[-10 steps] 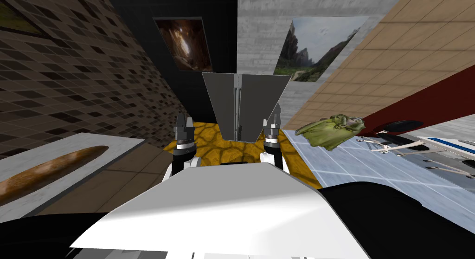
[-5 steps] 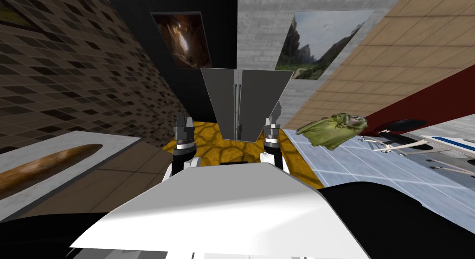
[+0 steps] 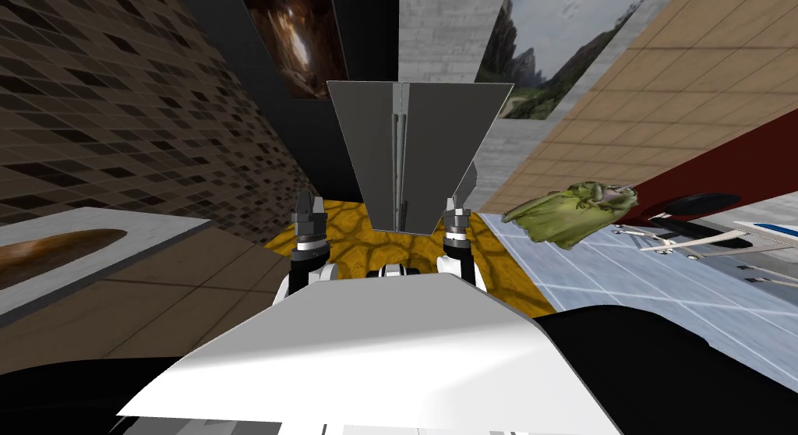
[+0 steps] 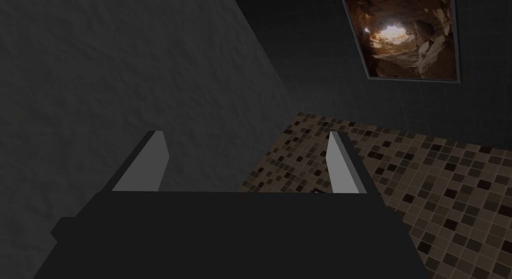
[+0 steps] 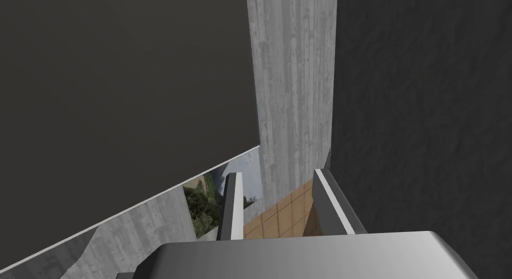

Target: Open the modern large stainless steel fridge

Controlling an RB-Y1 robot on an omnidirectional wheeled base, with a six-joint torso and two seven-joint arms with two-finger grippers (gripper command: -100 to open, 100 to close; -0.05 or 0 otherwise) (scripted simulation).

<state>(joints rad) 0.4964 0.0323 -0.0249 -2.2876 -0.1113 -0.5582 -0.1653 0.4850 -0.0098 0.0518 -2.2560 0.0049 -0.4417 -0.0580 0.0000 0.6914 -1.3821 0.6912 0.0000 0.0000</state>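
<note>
Well to the left of my left pincer (image 4: 246,139), a brown loaf (image 3: 54,249) lay on a grey worktop (image 3: 160,229). The left pincer was wide open and held nothing. The fridge (image 3: 440,153) stood ahead of both pincers and between them, beyond the fingertips and not touched. Both doors were shut, and the two upright handles (image 3: 399,161) sat together at the centre seam. My right pincer (image 5: 275,177) was raised beside the right door, its fingers parted by a narrow gap with nothing between them. To its right, a green leafy bunch (image 3: 573,212) lay on a pale blue tiled floor (image 3: 592,294).
</note>
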